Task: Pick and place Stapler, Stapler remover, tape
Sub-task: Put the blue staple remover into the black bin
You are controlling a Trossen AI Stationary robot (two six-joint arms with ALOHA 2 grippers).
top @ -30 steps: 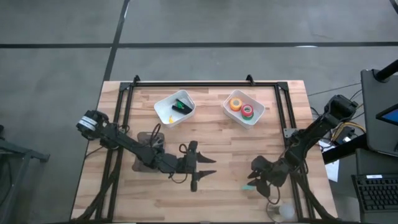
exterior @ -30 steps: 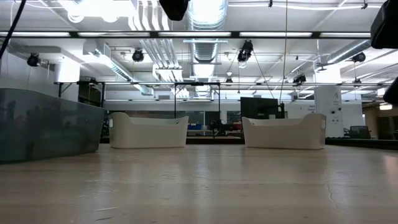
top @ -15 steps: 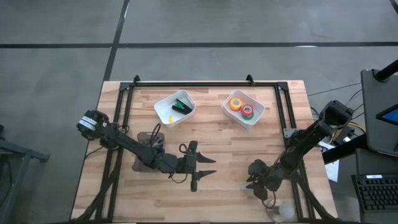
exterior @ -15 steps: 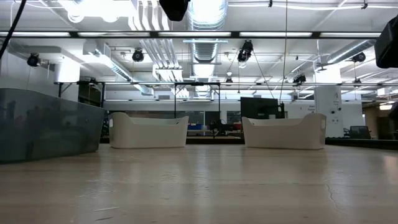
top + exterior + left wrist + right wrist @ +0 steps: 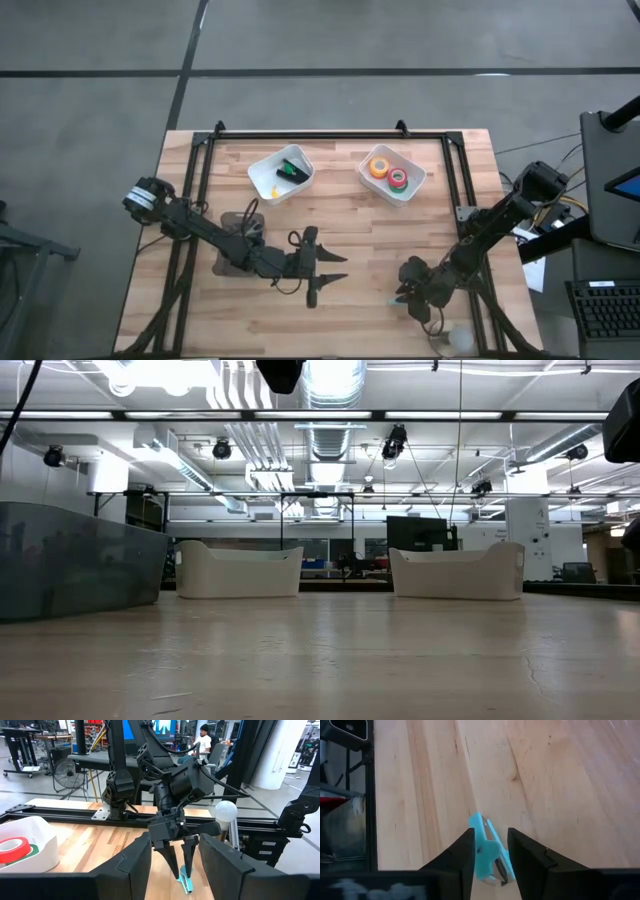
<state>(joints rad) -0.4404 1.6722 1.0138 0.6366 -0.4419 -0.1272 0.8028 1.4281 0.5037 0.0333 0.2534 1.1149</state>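
My right gripper (image 5: pixel 490 854) straddles the light-blue staple remover (image 5: pixel 487 851) lying on the table (image 5: pixel 350 220) near its front right corner, long axis along the fingers, jaws apart but closing in.

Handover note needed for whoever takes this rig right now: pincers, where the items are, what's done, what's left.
Right pincer: down at the table's near right, fingers straddling the light-blue staple remover, which lies on the wood; grip not confirmed.
Left pincer: open, empty, waiting over the near centre of the table.
Left bin: holds a dark item, a green piece and a yellow piece; can't tell whether the stapler is the dark one.
Right bin: orange, green and red tape rolls show inside; a yellow roll isn't clearly visible.
Done: tape mostly binned.
Left: finish the grasp, lift the remover, drop it in a bin.
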